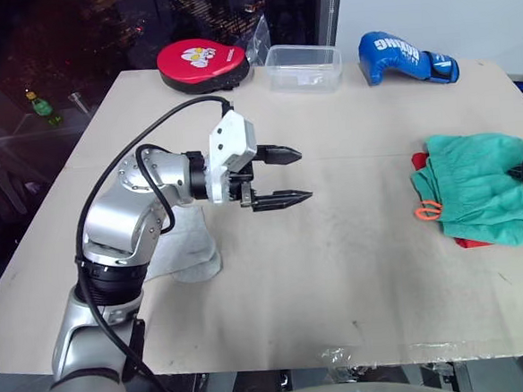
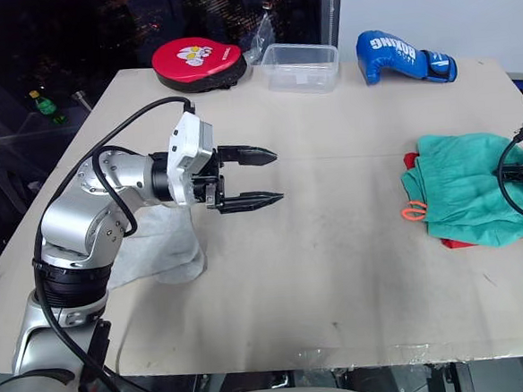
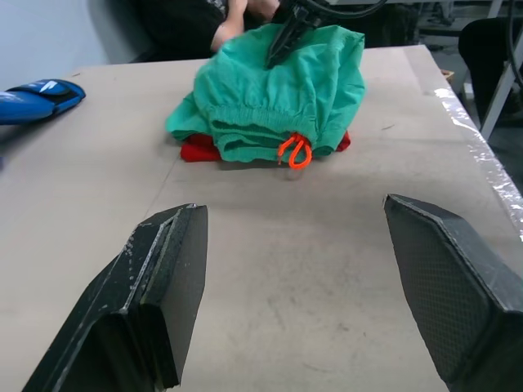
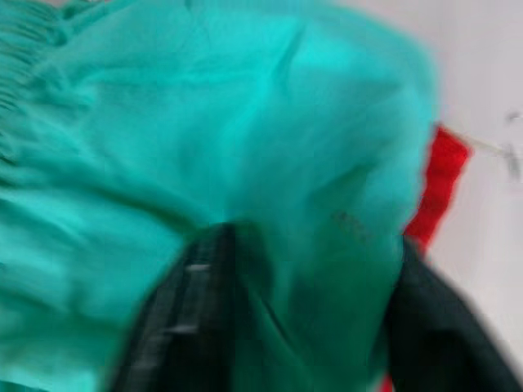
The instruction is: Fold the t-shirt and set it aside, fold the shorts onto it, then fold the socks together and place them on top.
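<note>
1. My left gripper (image 1: pixel 282 176) hangs above the middle-left of the table (image 1: pixel 339 271), its two black fingers spread wide with nothing between them, pointing across toward my right side.
2. Under my left arm the socks (image 1: pixel 186 251) lie as a pale grey crumpled heap on the table's left part, partly hidden by my forearm; I cannot tell them apart as a pair.
3. The shorts (image 1: pixel 481 185) sit folded near the table's right edge, the gathered waistband facing the middle of the table and the orange drawstring (image 1: pixel 428 209) hanging at its front.
4. The t-shirt (image 3: pixel 198 149) lies beneath the shorts; only red slivers show at the edges of the stack.
5. My right gripper (image 2: pixel 522 172) is at the right edge of the table, down on top of the shorts. In the right wrist view its fingers (image 4: pixel 186 318) stand apart with green cloth bunched between them, but I cannot tell whether they are pinching that cloth or just pressing into it.
6. Along the far edge stand a red round mitt (image 1: pixel 203 64), a clear plastic tub (image 1: pixel 304 67) just beside it, and a blue boxing glove (image 1: pixel 406 58) further to the right.
7. In the left wrist view a person's arm (image 3: pixel 233 23) shows beyond the stack.
</note>
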`<act>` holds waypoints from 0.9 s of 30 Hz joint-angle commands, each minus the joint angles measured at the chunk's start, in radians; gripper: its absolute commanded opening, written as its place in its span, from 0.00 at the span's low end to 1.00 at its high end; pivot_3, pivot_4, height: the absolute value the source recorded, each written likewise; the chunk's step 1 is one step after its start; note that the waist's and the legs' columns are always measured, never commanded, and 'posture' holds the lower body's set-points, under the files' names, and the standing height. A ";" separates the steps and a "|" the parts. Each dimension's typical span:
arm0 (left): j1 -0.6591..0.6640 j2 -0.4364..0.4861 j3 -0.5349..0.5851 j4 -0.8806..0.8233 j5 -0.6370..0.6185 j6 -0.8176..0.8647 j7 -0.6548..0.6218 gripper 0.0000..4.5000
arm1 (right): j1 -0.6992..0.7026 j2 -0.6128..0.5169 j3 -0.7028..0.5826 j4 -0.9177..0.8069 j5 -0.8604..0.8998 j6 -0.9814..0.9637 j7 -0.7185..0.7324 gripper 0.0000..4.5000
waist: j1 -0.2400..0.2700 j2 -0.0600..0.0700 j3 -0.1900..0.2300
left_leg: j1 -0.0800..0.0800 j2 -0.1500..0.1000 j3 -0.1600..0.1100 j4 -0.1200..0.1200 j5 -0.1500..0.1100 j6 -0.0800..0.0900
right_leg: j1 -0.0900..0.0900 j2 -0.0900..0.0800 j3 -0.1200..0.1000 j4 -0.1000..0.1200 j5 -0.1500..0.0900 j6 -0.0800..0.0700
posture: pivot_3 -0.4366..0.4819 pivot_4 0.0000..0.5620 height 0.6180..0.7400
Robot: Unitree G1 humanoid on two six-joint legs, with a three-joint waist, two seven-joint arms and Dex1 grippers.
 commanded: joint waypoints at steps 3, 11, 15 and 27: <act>-0.022 0.032 0.019 -0.019 0.016 0.012 0.038 0.82 | 0.083 -0.100 -0.151 -0.092 0.018 -0.070 0.058 0.99 | 0.004 0.001 0.000 | 0.000 0.000 0.000 0.000 0.000 0.000 | 0.000 0.000 0.000 0.000 0.000 0.000 | 0.48 0.27 1.00; 0.043 0.082 0.091 -0.016 -0.011 0.038 0.062 0.82 | 0.258 0.097 -0.431 -0.599 0.346 -0.001 0.137 0.99 | -0.006 0.000 0.001 | 0.003 0.002 0.000 0.000 0.001 -0.001 | 0.002 0.003 0.001 0.001 0.000 0.000 | 0.48 0.27 1.00; 0.138 0.135 0.146 -0.033 -0.029 0.039 0.051 0.99 | 0.356 0.291 -0.383 -0.854 0.460 -0.010 0.074 1.00 | -0.002 -0.002 0.001 | 0.003 0.004 -0.004 -0.001 0.001 -0.003 | 0.003 0.004 -0.001 0.001 0.000 0.000 | 0.48 0.27 1.00; 0.839 0.302 0.456 -0.054 0.077 -0.215 -0.080 0.99 | 0.499 0.522 -0.079 -0.923 0.359 -0.335 0.153 1.00 | 0.001 -0.004 0.003 | 0.002 0.002 -0.003 0.000 -0.001 -0.002 | 0.001 -0.001 -0.003 -0.001 -0.003 -0.005 | 0.48 0.27 1.00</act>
